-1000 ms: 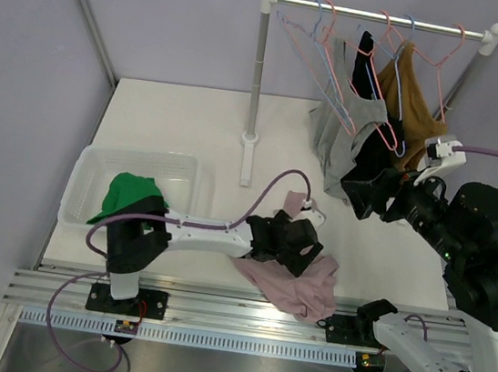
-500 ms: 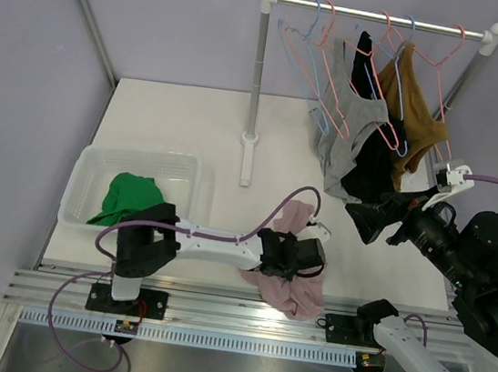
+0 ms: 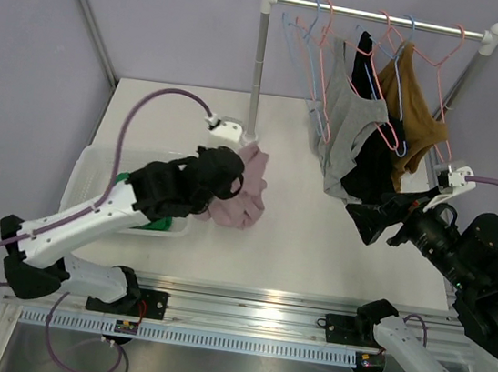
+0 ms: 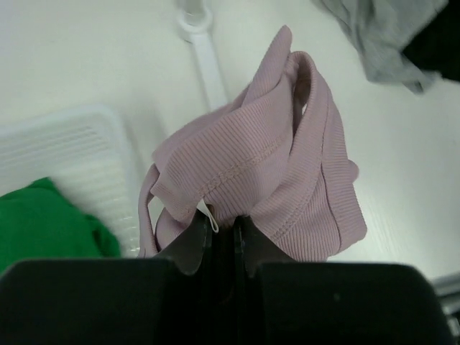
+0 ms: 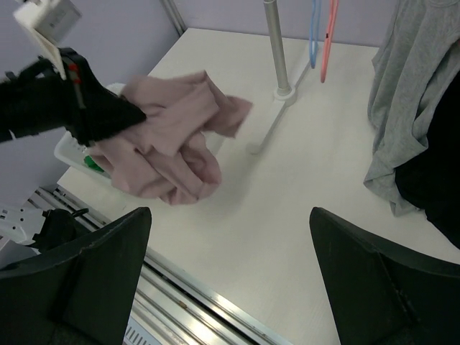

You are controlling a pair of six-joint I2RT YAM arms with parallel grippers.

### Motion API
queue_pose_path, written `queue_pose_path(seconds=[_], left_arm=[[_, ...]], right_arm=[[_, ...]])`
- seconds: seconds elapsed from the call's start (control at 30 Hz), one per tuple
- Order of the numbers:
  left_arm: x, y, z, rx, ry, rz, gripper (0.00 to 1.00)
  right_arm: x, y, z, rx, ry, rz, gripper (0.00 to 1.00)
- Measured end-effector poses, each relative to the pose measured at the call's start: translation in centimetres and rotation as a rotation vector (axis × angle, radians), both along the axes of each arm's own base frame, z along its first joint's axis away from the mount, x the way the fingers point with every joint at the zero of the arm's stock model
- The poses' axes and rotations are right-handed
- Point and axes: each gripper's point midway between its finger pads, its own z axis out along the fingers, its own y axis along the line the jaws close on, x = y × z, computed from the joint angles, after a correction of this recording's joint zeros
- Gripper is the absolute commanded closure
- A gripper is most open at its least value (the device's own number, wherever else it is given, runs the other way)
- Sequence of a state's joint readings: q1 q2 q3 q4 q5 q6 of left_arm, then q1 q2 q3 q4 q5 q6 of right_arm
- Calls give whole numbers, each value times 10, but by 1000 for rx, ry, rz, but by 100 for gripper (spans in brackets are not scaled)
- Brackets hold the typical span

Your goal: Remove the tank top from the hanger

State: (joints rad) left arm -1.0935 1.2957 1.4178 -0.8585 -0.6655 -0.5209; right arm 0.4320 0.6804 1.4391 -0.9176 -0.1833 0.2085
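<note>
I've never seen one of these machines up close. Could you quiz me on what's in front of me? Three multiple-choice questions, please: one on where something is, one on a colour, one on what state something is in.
1. Where is the green garment?
A. hanging on the rail
B. in the white basket
C. flat on the bare table

2. What colour is the tank top in the left pincer?
A. brown
B. grey
C. pink

3. How is the right pincer?
A. open, holding nothing
B. shut on a hanger
C. shut on a black top

Answers:
1 B, the green cloth lies inside the basket's ribbed walls.
2 C, pink ribbed fabric bunches out from the closed left pincer.
3 A, its two fingers stand wide apart with only table showing between them.
</note>
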Motion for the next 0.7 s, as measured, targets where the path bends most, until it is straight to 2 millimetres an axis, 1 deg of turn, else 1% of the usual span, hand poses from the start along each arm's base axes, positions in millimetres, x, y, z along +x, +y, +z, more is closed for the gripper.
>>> queue_pose_path(seconds=[0.03,0.1,0.17,0.27,0.33,0.37,0.4,0.43,0.53,0.6,0.67,0.7], left_arm=[[4,14,9,-10,-11,31,100],[12,49,25,-29,-35,111,100],[17,84,35,-35,-50,185,100],[19,125,41,-31,-60,274,100],[20,147,35,-18,-46,327,100],[19,155,26,-8,-27,337,100],[24,173,18,5,-8,395,100],[25,183,8,20,19,423,100],[28,214,-38,80,154,512,100],[30,229,-69,117,256,552,100],[28,238,-97,149,349,577,100],[26,242,-108,162,388,586,93]], right_arm=[[0,0,0,0,0,-1,1],[1,0,1,2,-4,-3,0],[3,0,0,1,-5,-5,0],[8,3,-1,0,-2,-5,0],[14,5,-1,-2,1,-5,0],[18,7,-2,-3,5,-4,0],[21,9,-3,-4,7,-4,0],[26,12,-5,-7,16,-3,1],[40,18,-10,-14,41,-4,0],[50,22,-13,-18,58,-7,1],[60,27,-18,-24,85,-12,1],[64,28,-21,-28,96,-15,0]])
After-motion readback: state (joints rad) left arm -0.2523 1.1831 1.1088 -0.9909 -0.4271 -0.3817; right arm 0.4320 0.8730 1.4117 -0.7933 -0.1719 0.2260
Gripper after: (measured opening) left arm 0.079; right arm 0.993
